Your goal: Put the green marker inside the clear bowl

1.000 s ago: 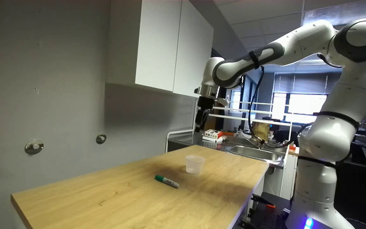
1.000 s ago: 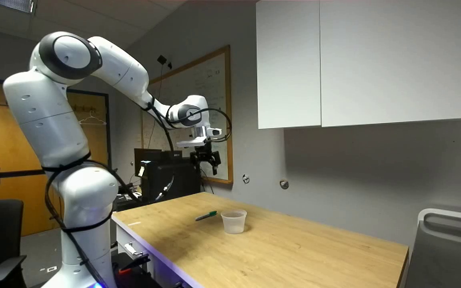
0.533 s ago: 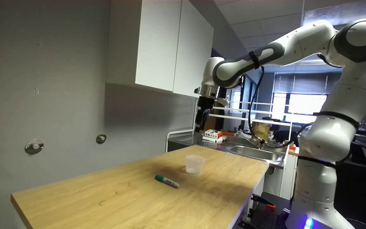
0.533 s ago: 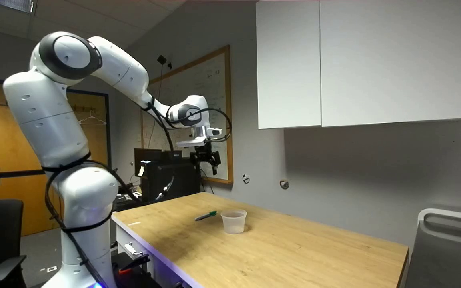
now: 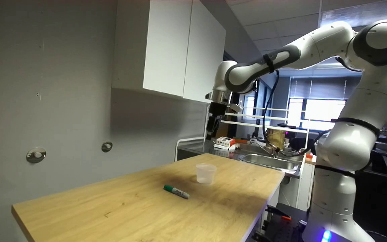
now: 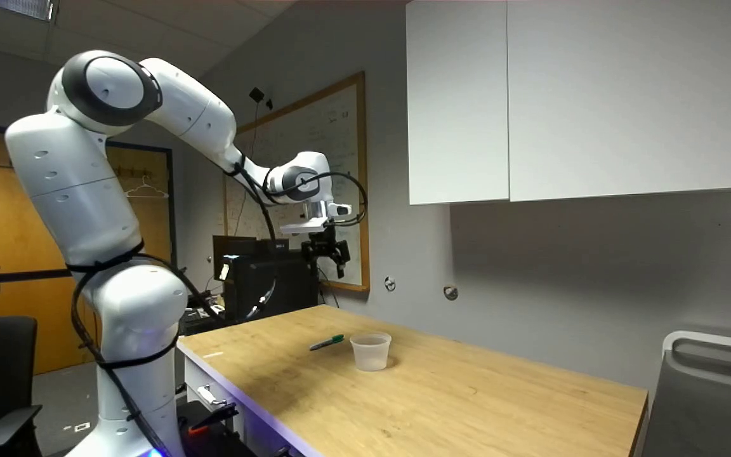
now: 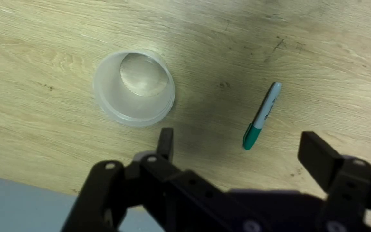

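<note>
The green marker (image 7: 262, 115) has a pale grey body and a green cap. It lies flat on the wooden table and shows in both exterior views (image 5: 176, 192) (image 6: 327, 343). The clear bowl (image 7: 134, 93) is a translucent whitish cup, standing upright and empty beside the marker, apart from it. It also shows in both exterior views (image 5: 206, 173) (image 6: 370, 353). My black gripper (image 7: 236, 140) hangs high above the table, pointing down, fingers wide apart with nothing between them. It shows in both exterior views (image 5: 211, 129) (image 6: 334, 255). In the wrist view the marker's cap end points toward the gap between the fingers.
The wooden table (image 5: 123, 205) runs along a grey wall (image 5: 69, 111). A white wall cabinet (image 5: 170, 47) hangs above its back side. A metal sink (image 5: 270, 162) and a small box (image 5: 225, 142) are past one table end. A black monitor (image 6: 270, 273) stands beyond the table.
</note>
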Robot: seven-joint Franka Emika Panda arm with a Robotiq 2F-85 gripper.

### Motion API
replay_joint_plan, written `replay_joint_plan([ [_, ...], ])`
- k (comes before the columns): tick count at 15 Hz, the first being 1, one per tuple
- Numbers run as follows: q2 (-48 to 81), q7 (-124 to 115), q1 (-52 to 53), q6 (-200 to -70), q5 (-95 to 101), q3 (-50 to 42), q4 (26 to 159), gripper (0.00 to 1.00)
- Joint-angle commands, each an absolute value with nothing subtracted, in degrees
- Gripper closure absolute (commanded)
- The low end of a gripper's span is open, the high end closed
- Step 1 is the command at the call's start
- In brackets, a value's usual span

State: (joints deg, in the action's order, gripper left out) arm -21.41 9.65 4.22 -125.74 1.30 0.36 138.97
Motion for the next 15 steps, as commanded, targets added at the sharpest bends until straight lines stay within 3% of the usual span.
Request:
replay_joint_plan([
  [1, -20.7, 8.9, 4.2, -126.5, 1.2, 0.9, 138.7, 0.0],
  [15, -6.1, -1.2, 6.2, -134.3, 1.4, 6.7, 129.4, 0.0],
])
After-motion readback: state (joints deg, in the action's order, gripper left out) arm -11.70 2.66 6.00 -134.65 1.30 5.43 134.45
